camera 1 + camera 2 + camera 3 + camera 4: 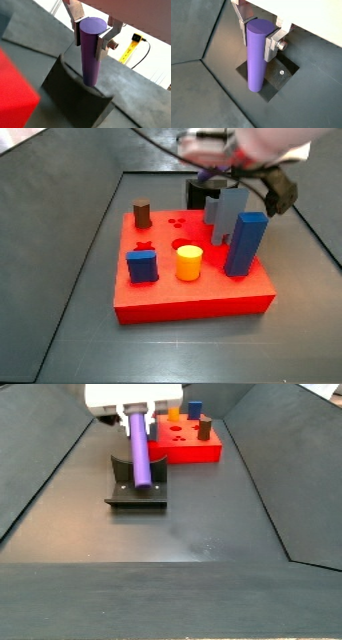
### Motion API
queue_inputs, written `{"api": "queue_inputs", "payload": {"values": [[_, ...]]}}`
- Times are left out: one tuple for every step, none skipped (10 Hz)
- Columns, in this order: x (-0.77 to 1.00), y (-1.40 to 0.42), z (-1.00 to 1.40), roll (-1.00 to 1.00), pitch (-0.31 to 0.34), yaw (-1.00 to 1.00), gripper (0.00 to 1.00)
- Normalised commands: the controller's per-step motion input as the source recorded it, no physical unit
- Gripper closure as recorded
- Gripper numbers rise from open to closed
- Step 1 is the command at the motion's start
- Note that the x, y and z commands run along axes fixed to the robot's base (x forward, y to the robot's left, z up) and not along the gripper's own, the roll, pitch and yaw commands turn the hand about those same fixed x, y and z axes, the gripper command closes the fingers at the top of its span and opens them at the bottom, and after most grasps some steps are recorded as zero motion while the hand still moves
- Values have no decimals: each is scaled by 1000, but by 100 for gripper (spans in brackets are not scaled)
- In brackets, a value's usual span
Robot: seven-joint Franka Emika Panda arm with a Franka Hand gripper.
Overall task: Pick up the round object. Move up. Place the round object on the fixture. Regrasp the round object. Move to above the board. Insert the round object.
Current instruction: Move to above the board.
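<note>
- The gripper (138,418) hangs over the fixture (138,488), which sits on the dark floor just in front of the red board (189,446).
- Its jaws are clamped on the upper part of the purple round peg (136,450), one silver finger (272,42) pressed against each side, as both wrist views show.
- The peg leans at a clear slant, its lower end (92,80) down at the fixture's base plate, next to the upright part of the bracket (67,80). Whether it still rests on the plate cannot be told.
- In a side view the board carries a brown cylinder (142,214), a short yellow cylinder (189,262) and tall blue blocks (245,243); a round hole (183,244) in its top is empty.
- Judged from this, the placing on the fixture and the regrasp are done and the lift off it is beginning. Moving above the board and inserting the peg remain.
</note>
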Motion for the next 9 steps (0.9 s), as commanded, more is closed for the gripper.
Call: {"api": "queue_inputs", "payload": {"values": [[-1, -100, 1000, -7, 231, 186, 100], [6, -98, 1000, -13, 180, 218, 100], [11, -96, 1000, -10, 126, 228, 100], [15, -94, 1000, -5, 86, 221, 100], [18, -92, 1000, -5, 61, 210, 100], [24, -86, 1000, -10, 16, 173, 100], [26, -83, 1000, -11, 7, 155, 100], [28, -79, 1000, -14, -4, 114, 100], [32, -75, 1000, -13, -1, 87, 100]]}}
